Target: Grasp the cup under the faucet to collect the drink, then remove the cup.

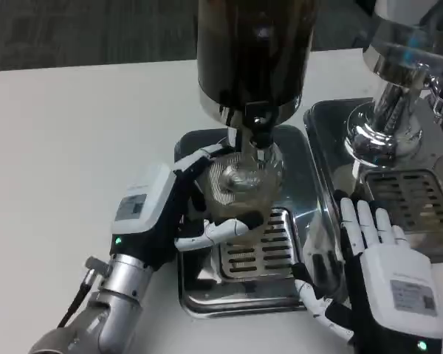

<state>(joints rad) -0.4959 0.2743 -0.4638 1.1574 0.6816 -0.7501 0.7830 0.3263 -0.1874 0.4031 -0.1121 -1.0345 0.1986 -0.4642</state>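
**Left hand grips cup beneath dispenser tap**

The robot's left hand wraps a clear, ribbed cup, fingers curled round its near and far sides, the white back of the hand facing the table's open left side. The cup stands just inside that grasp, over the slotted grate of a steel drip tray, and sits directly under the faucet — the small black-and-chrome tap jutting from the base of a tall dark dispenser that rises just beyond the hand. The cup's mouth is tilted slightly toward the camera; whether any drink lies inside cannot be told through the reflections.

The right hand lies flat, well apart from the cup, fingers straight and close together, pointing away from the robot and holding nothing. Its fingertips rest near the edge between the first tray and a second drip tray, which sits just beyond and to the right of that hand — a chrome dispenser base stands on it, with its own grate just ahead of the fingers. Everything stands on a white table.
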